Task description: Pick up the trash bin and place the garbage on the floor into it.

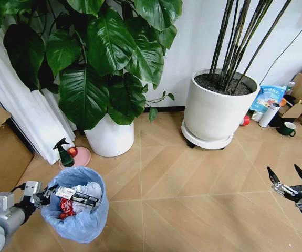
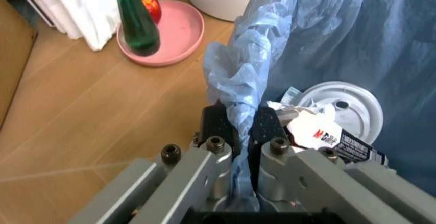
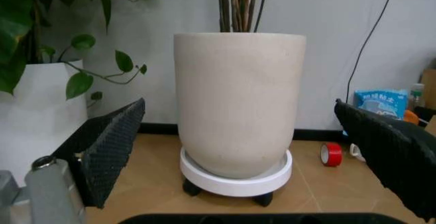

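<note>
Crinkly light-blue bag lining the small round black trash bin is pinched at its rim by the left gripper over the herringbone wood floor, litter inside, while the right gripper hangs spread wide.

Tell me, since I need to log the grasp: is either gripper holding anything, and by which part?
The left gripper is shut on the trash bin's blue bag, pinching a bunched fold of it between the fingers. The right gripper is open and holds nothing.
</note>
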